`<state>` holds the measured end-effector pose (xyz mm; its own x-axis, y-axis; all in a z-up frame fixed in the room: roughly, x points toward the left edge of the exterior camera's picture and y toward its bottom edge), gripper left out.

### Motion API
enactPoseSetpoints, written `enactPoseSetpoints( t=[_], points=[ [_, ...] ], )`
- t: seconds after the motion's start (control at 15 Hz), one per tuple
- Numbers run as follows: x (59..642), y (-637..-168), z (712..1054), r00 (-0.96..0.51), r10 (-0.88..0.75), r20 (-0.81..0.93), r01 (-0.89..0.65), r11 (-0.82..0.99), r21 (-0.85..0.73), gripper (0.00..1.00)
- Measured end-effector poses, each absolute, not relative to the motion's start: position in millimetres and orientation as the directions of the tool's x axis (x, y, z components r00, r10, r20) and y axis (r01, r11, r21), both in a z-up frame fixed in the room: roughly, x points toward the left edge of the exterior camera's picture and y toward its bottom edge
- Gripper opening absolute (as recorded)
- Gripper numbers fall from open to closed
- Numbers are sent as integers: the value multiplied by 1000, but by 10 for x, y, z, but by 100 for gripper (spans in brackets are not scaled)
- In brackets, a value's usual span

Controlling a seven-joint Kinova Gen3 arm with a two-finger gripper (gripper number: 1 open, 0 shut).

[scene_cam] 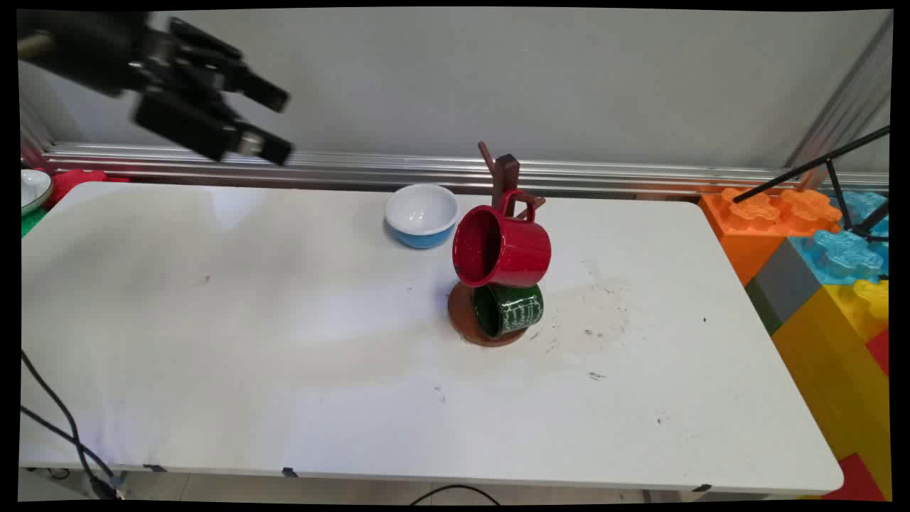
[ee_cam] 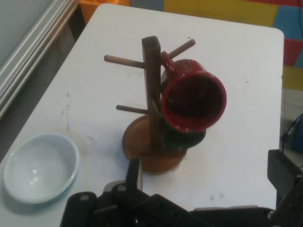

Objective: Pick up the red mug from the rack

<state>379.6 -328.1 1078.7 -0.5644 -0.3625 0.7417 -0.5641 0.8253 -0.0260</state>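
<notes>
On the white table [scene_cam: 249, 341], the nearest thing is the brown wooden mug tree [scene_cam: 502, 185], standing a little right of the table's middle on its round base. A dark green mug [scene_cam: 508, 310] hangs low on it at about 6 o'clock from the post, just over the base, mouth turned to 9 o'clock. Directly above, touching or nearly so, a red mug [scene_cam: 502, 247] hangs by its handle from a peg, its open mouth also facing 9 o'clock. Farther back, at 10 o'clock from the tree and near it, sits a blue bowl [scene_cam: 421, 214] with a white inside. Highest and farthest, at 10 o'clock well apart from all these, the black gripper [scene_cam: 277, 122] hangs in the air with its fingers spread wide, holding nothing.
</notes>
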Motion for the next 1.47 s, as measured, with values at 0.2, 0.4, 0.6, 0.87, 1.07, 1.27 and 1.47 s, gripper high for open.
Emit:
enactPoseSetpoints(
  t=[0.2,0.4,0.6,0.87,1.07,1.27,1.47],
  points=[
    [3367,-3418,10637,-543,-412,732,-597,803,9,100],
    [3034,-3507,10452,-529,-444,724,-616,787,32,100],
    [2796,-3568,10260,-519,-461,720,-627,778,46,100],
    [2556,-3600,9989,-502,-481,719,-637,768,69,100],
    [2398,-3607,9753,-481,-497,722,-644,759,94,100],
    [2292,-3632,9544,-465,-505,727,-649,753,109,100],
    [2201,-3665,9353,-451,-509,733,-650,750,121,100]
  ],
)
